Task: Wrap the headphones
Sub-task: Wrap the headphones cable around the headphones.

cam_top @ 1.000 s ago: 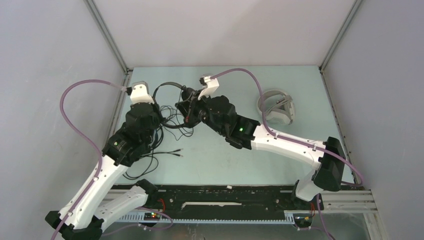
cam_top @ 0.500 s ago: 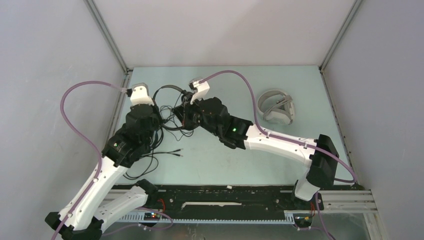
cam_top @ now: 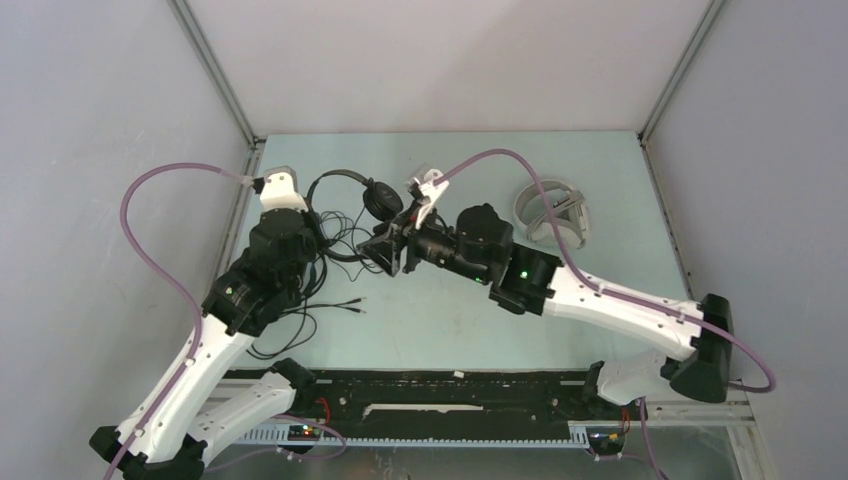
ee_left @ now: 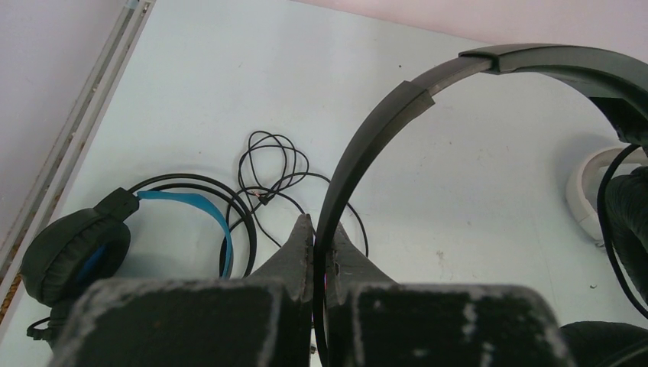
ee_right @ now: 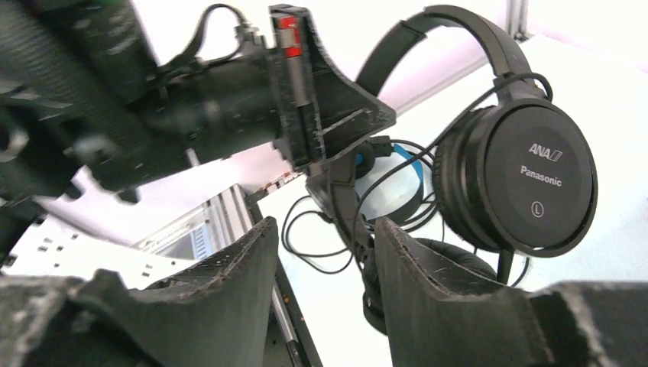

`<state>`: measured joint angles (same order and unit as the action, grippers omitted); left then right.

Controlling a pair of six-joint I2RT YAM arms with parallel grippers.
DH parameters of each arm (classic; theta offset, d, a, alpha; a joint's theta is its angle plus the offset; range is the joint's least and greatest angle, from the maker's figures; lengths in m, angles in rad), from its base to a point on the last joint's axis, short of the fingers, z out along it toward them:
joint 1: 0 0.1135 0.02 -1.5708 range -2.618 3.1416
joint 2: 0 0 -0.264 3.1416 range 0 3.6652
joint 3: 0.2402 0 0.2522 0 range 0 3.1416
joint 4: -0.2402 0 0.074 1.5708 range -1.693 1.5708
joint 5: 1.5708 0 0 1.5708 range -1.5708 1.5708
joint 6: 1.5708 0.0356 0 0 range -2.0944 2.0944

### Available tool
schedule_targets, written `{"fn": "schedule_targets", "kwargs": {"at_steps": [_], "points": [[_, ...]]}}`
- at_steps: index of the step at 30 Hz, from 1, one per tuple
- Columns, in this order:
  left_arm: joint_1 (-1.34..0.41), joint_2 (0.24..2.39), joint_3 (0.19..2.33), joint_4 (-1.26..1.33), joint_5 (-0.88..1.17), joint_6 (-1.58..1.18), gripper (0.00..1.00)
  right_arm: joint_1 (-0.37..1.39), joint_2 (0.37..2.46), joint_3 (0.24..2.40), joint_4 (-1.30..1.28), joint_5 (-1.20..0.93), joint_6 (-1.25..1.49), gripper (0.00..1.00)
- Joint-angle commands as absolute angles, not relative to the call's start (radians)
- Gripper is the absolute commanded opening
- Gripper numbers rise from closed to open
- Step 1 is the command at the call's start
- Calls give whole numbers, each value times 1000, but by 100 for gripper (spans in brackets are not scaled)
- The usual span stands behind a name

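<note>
Cable [ee_left: 271,164] is coiled beside the blue-lined headphones [ee_left: 72,256] on the bench [cam_top: 600,170] at left. The slim black headphones [ee_left: 382,130] are clamped by the band in the closed left gripper [ee_left: 315,229]. The right gripper [ee_right: 325,225] is held open, empty, beside their earcup [ee_right: 527,183]. The white headphones [cam_top: 553,215] are seen far right.

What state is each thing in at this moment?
left tool, shut on the headband of the slim black headphones.
right tool, open, holding nothing.
slim black headphones, gripped at the headband, cable loose.
blue-lined headphones, lying on the table, not held.
white headphones, lying on the table, not held.
</note>
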<state>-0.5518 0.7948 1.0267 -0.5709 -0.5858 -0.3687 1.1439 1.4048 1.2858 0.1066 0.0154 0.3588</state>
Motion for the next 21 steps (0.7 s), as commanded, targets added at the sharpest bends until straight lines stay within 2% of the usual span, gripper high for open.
{"fn": "schedule_targets", "kwargs": {"at_steps": [1, 5, 12, 16, 21], "points": [[-542, 790, 1084, -519, -565, -411, 0, 1152, 1299, 1222, 140, -83, 250, 54], [-538, 790, 1092, -522, -551, -411, 0, 1153, 1177, 1073, 231, -116, 182, 58], [-534, 790, 1122, -530, -471, -440, 0, 1155, 1008, 741, 563, -76, -48, 67], [-534, 789, 1143, -525, -407, -466, 0, 1150, 1053, 664, 679, -44, -162, 74], [-533, 789, 1162, -521, -348, -500, 0, 1078, 1132, 663, 752, -122, -102, 81]]}}
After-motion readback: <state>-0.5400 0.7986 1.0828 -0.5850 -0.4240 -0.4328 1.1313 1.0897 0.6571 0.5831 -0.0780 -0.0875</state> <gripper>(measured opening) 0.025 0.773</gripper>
